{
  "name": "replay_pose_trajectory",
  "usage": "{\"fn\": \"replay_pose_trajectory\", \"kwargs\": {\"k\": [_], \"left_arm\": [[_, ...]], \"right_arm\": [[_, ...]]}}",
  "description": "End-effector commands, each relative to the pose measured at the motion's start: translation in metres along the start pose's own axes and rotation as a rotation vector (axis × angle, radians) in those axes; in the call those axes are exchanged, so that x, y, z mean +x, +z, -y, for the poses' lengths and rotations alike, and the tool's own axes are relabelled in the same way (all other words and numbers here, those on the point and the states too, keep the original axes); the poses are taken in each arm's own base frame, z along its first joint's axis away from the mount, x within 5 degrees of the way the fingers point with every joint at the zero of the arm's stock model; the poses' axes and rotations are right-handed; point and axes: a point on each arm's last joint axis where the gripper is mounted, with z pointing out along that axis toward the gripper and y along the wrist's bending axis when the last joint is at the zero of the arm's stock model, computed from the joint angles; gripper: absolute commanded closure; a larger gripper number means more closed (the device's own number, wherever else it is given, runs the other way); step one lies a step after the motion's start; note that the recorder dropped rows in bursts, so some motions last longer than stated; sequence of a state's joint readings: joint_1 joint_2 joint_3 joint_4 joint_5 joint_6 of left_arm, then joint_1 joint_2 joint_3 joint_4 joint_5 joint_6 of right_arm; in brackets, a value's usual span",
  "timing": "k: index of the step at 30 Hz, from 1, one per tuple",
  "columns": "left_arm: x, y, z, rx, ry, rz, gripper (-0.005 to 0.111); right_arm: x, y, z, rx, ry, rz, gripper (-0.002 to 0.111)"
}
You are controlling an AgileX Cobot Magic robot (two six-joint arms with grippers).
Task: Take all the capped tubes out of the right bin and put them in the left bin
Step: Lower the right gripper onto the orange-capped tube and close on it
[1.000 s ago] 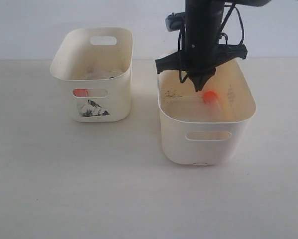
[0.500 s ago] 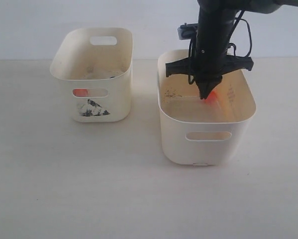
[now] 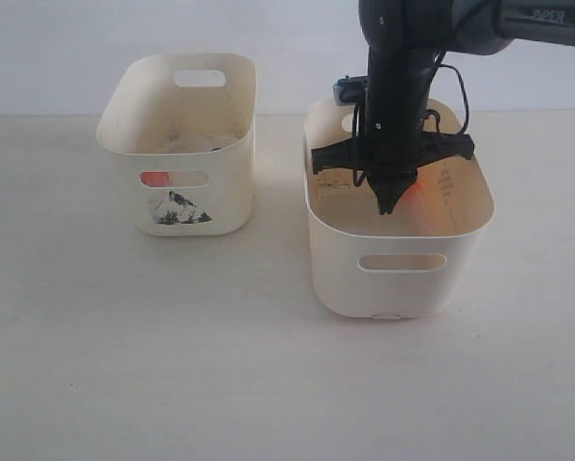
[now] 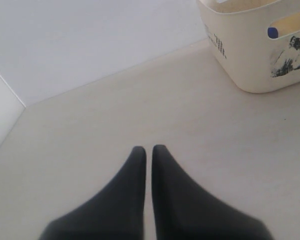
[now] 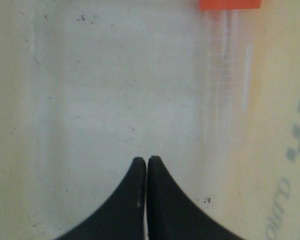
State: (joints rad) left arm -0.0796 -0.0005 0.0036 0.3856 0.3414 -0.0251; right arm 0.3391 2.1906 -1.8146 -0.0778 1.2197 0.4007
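My right gripper (image 3: pixel 387 206) (image 5: pixel 146 159) reaches down inside the larger plain right bin (image 3: pixel 399 279), shut with nothing between its fingers. An orange-capped clear tube (image 5: pixel 229 60) lies on the bin floor just beside the fingertips, and its cap shows as an orange glow (image 3: pixel 414 189) behind the arm. In the smaller left bin (image 3: pixel 181 197) with the black mountain picture, an orange cap (image 3: pixel 154 178) shows through the handle slot in the exterior view, and a blue cap (image 4: pixel 273 33) through the slot in the left wrist view. My left gripper (image 4: pixel 148 148) hovers shut over bare table, away from the left bin (image 4: pixel 250 55).
Both bins stand on a pale table (image 3: pixel 220 365) with a white wall behind. The right arm's black body (image 3: pixel 397 86) and its cables fill the space above the right bin's back half.
The right gripper has dropped lower into the right bin and shifted a little, now covering part of the orange-capped tube's cap. The left bin is unchanged.
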Motion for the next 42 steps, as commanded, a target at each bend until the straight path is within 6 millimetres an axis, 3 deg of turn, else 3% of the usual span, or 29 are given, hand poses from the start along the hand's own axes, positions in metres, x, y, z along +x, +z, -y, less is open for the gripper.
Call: {"fn": "replay_pose_trajectory", "kwargs": {"k": [1, 4, 6, 10, 12, 42], "left_arm": [[-0.0016, -0.0003, -0.0001, 0.005, -0.011, 0.010, 0.102], [-0.0016, -0.0003, -0.0001, 0.005, -0.011, 0.010, 0.102], [-0.0016, -0.0003, -0.0001, 0.005, -0.011, 0.010, 0.102], [-0.0016, -0.0003, -0.0001, 0.005, -0.011, 0.010, 0.102], [-0.0016, -0.0003, -0.0001, 0.005, -0.011, 0.010, 0.102], [-0.0016, -0.0003, -0.0001, 0.005, -0.011, 0.010, 0.102]], "right_arm": [[-0.0005, 0.0019, 0.0007, 0.008, -0.012, -0.002, 0.108], [-0.0007, 0.0048, 0.0006, 0.012, -0.039, -0.008, 0.101], [-0.0008, 0.0081, 0.0003, 0.014, -0.068, -0.015, 0.090], [-0.0018, 0.0081, -0.0001, 0.010, -0.068, -0.003, 0.053], [-0.0027, 0.0088, -0.0006, 0.006, -0.068, 0.005, 0.046], [-0.0092, 0.0099, 0.0075, 0.060, -0.093, 0.056, 0.044]]}}
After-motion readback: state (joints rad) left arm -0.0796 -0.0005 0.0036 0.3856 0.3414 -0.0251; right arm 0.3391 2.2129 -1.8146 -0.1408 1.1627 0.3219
